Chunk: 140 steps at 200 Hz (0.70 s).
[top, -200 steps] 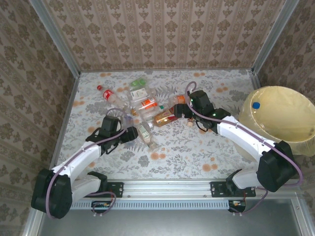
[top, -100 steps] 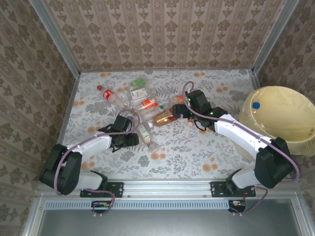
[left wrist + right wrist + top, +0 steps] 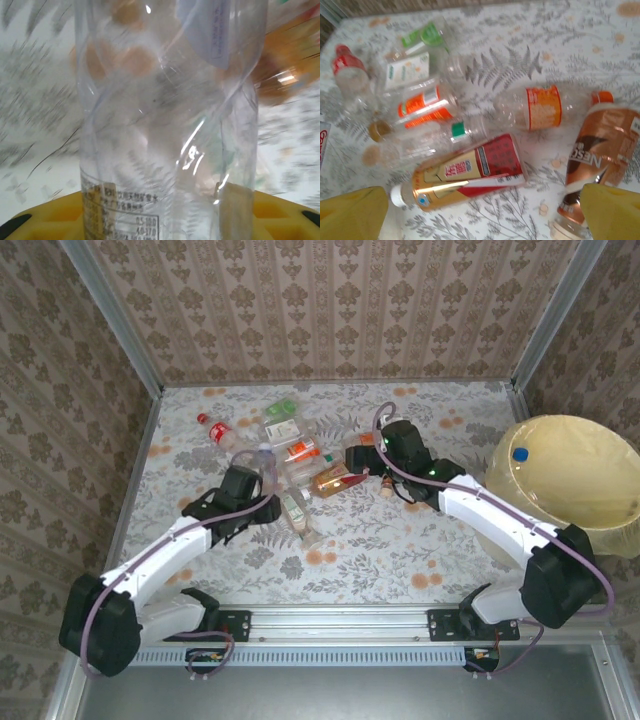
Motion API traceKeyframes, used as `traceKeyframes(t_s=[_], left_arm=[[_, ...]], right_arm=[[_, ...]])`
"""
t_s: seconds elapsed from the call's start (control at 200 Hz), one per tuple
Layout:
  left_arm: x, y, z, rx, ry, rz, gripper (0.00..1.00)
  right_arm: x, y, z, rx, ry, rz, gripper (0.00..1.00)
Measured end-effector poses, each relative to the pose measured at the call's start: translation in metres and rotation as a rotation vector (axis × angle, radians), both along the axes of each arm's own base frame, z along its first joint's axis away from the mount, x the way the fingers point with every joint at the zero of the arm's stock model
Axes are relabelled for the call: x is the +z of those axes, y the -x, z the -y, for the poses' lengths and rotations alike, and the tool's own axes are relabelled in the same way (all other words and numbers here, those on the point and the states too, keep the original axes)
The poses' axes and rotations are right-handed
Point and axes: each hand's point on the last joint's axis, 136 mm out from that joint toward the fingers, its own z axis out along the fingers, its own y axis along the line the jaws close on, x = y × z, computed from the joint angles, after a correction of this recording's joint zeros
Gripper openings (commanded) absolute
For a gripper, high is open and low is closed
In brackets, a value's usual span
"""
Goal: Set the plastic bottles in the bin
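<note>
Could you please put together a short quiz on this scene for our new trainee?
1. True or false: the right gripper is open.
2. In the top view, where does the bin stand? A) at the left B) at the right C) by the far wall in the middle
3. What stands right in front of the left gripper in its wrist view?
Key: 1 true; 2 B; 3 a clear bottle.

A floral tabletop [image 3: 400, 540] sits between damask-patterned walls [image 3: 330, 310].
</note>
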Motion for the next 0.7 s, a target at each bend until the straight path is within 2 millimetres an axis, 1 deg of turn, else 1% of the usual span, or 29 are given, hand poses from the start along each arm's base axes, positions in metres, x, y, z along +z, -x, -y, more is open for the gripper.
traceKeyframes(t_s=[0.035,0.12,0.215,0.32,0.445,0.5,0.59,0.64,0.7], left_arm=[[0.016,-0.004,0.010,-0.026,0.042,0.035,0.50],[0.048,-0.012,0.032,-0.087,0.140,0.101,0.50],[0.075,-0.016,0.054,-0.162,0.242,0.149,0.50],[0.094,-0.022,0.081,-0.256,0.342,0.178,0.50],[0.109,-0.026,0.112,-0.376,0.438,0.185,0.51],[0.116,-0.022,0.128,-0.443,0.474,0.179,0.50],[0.133,-0.012,0.154,-0.560,0.522,0.183,0.50],[0.144,-0.005,0.168,-0.629,0.547,0.192,0.50],[0.155,0.003,0.180,-0.693,0.576,0.204,0.50]], right_arm=[[0.006,0.000,-0.001,-0.002,-0.022,0.021,1.00],[0.019,0.002,-0.003,0.009,-0.071,0.063,1.00],[0.031,0.006,-0.008,0.029,-0.130,0.092,1.00],[0.043,0.009,-0.013,0.054,-0.191,0.119,1.00],[0.061,0.014,-0.023,0.102,-0.294,0.149,1.00],[0.069,0.017,-0.026,0.120,-0.338,0.154,1.00],[0.085,0.020,-0.030,0.151,-0.415,0.172,1.00],[0.095,0.021,-0.030,0.156,-0.458,0.186,1.00],[0.105,0.020,-0.026,0.145,-0.508,0.196,1.00]])
